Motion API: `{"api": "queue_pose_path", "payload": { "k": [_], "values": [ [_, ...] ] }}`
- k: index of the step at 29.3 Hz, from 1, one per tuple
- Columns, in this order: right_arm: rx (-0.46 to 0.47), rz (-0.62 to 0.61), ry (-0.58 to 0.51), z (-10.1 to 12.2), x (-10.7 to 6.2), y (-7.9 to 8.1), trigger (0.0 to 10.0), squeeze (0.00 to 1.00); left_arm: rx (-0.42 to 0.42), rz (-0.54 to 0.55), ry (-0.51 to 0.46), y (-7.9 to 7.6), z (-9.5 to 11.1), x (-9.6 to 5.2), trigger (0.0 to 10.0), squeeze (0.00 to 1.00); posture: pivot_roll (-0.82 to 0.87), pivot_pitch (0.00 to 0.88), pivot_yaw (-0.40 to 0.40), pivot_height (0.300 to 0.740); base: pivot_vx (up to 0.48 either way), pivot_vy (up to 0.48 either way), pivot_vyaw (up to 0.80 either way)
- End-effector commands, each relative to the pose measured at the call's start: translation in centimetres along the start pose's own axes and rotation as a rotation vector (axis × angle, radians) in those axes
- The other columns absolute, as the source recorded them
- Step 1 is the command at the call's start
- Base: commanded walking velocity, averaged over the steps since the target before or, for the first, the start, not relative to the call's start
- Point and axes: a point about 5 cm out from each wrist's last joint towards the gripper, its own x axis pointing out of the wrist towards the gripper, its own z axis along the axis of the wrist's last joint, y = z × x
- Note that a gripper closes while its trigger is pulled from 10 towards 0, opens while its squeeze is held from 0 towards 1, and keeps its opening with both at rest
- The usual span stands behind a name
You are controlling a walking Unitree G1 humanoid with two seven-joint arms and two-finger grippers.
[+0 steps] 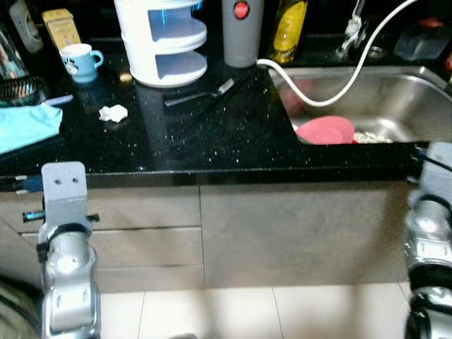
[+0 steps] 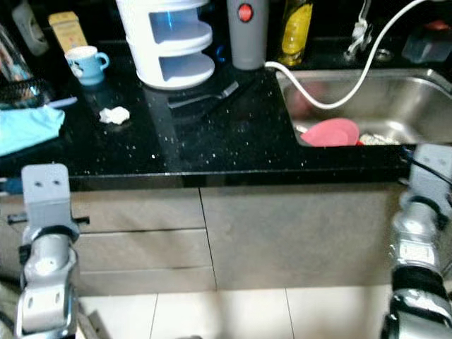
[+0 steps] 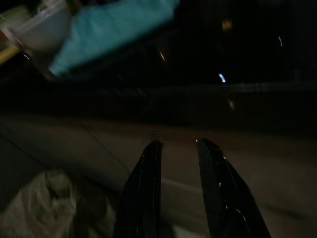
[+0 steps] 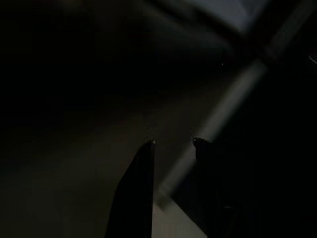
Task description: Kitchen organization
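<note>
Both silver arms hang low before the cabinet fronts, and I see the fingers through the wrist cameras. Left gripper [image 3: 178,145] is spread a little, holding nothing, aimed at the counter edge with a teal cloth [image 1: 25,125] beyond. Right gripper [image 4: 173,142] is likewise parted and empty, though its view is too dark to read further. Well above and apart from both, on the black countertop [image 1: 212,138], lie a fork [image 1: 201,94], a crumpled white scrap [image 1: 112,112] and a blue mug [image 1: 81,61]. A pink plate [image 1: 326,130] sits in the sink [image 1: 395,78], partly cut off by the counter edge.
</note>
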Motion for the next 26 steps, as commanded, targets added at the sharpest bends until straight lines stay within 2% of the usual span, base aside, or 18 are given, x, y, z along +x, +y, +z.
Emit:
{"api": "queue_pose_path", "payload": {
  "k": [1, 2, 3, 4, 5, 8, 10, 11, 13, 14, 17, 18, 19, 20, 21, 23, 24, 26],
  "values": [
    [-0.020, -0.071, -0.010, -0.5, 0.3, -1.6, 10.0, 0.00, -0.011, -0.018, 0.060, -0.5, -1.1, -0.1, 10.0, 0.00, 0.10, 0.012, 0.076, 0.740, 0.000, 0.000, 0.00],
    [-0.020, -0.071, -0.010, -0.5, 0.3, -1.6, 10.0, 0.00, -0.011, -0.018, 0.060, -0.5, -1.1, -0.1, 10.0, 0.00, 0.10, 0.012, 0.076, 0.740, 0.000, 0.000, 0.00],
    [-0.041, -0.123, -0.020, -0.8, 0.5, -3.0, 10.0, 0.00, -0.008, -0.028, 0.080, -0.7, -1.4, -0.1, 10.0, 0.00, 0.09, 0.015, 0.079, 0.740, 0.000, 0.000, 0.00],
    [-0.041, -0.123, -0.020, -0.8, 0.5, -3.0, 10.0, 0.00, -0.008, -0.028, 0.080, -0.7, -1.4, -0.1, 10.0, 0.00, 0.09, 0.015, 0.079, 0.740, 0.000, 0.000, 0.00],
    [-0.056, -0.169, -0.022, -1.0, 0.7, -4.2, 10.0, 0.00, 0.002, -0.038, 0.100, -1.0, -1.8, -0.2, 10.0, 0.00, 0.09, 0.015, 0.081, 0.740, 0.000, 0.000, 0.00],
    [-0.056, -0.169, -0.022, -1.0, 0.7, -4.2, 10.0, 0.00, 0.002, -0.038, 0.100, -1.0, -1.8, -0.2, 10.0, 0.00, 0.09, 0.015, 0.081, 0.740, 0.000, 0.000, 0.00],
    [-0.074, -0.225, 0.035, -2.5, 0.8, -6.1, 10.0, 0.00, 0.001, -0.062, 0.170, -1.5, -2.8, -0.4, 10.0, 0.00, 0.09, 0.017, 0.084, 0.740, 0.000, 0.000, 0.00],
    [-0.074, -0.225, 0.035, -2.5, 0.8, -6.1, 10.0, 0.00, 0.001, -0.062, 0.170, -1.5, -2.8, -0.4, 10.0, 0.00, 0.09, 0.017, 0.084, 0.740, 0.000, 0.000, 0.00],
    [-0.093, -0.157, 0.170, -5.4, -0.1, -5.5, 10.0, 0.00, -0.032, -0.069, 0.238, -1.8, -3.9, -0.6, 10.0, 0.00, 0.09, 0.022, 0.081, 0.740, 0.000, 0.000, 0.00],
    [-0.093, -0.157, 0.170, -5.4, -0.1, -5.5, 10.0, 0.00, -0.032, -0.069, 0.238, -1.8, -3.9, -0.6, 10.0, 0.00, 0.09, 0.022, 0.081, 0.740, 0.000, 0.000, 0.00],
    [-0.135, 0.118, 0.386, -11.0, -4.5, -1.3, 10.0, 0.00, -0.106, -0.046, 0.369, -1.8, -6.1, -1.3, 10.0, 0.00, 0.10, 0.025, 0.072, 0.740, 0.000, 0.000, 0.00],
    [-0.146, 0.173, 0.420, -11.9, -5.5, -0.4, 10.0, 0.00, -0.120, -0.041, 0.394, -1.8, -6.5, -1.4, 10.0, 0.00, 0.10, 0.025, 0.072, 0.740, 0.000, 0.000, 0.00],
    [-0.146, 0.173, 0.420, -11.9, -5.5, -0.4, 10.0, 0.00, -0.120, -0.041, 0.394, -1.8, -6.5, -1.4, 10.0, 0.00, 0.10, 0.025, 0.072, 0.740, 0.000, 0.000, 0.00],
    [-0.164, 0.297, 0.466, -13.0, -7.2, 1.4, 10.0, 0.00, -0.138, -0.050, 0.430, -1.9, -7.2, -1.7, 10.0, 0.00, 0.10, 0.027, 0.069, 0.740, 0.000, 0.000, 0.00],
    [-0.164, 0.297, 0.466, -13.0, -7.2, 1.4, 10.0, 0.00, -0.138, -0.050, 0.430, -1.9, -7.2, -1.7, 10.0, 0.00, 0.10, 0.027, 0.069, 0.740, 0.000, 0.000, 0.00],
    [-0.205, 0.578, 0.546, -15.0, -11.9, 5.4, 10.0, 0.00, -0.146, -0.168, 0.482, -3.3, -8.4, -2.3, 10.0, 0.00, 0.10, 0.022, 0.064, 0.740, 0.000, 0.000, 0.00],
    [-0.205, 0.578, 0.546, -15.0, -11.9, 5.4, 10.0, 0.00, -0.146, -0.168, 0.482, -3.3, -8.4, -2.3, 10.0, 0.00, 0.10, 0.022, 0.064, 0.740, 0.000, 0.000, 0.00],
    [-0.188, 0.793, 0.614, -16.0, -15.8, 8.3, 10.0, 0.00, -0.102, -0.304, 0.491, -5.0, -9.2, -2.8, 10.0, 0.00, 0.11, 0.016, 0.059, 0.740, 0.000, 0.000, 0.00]
  ]
}}
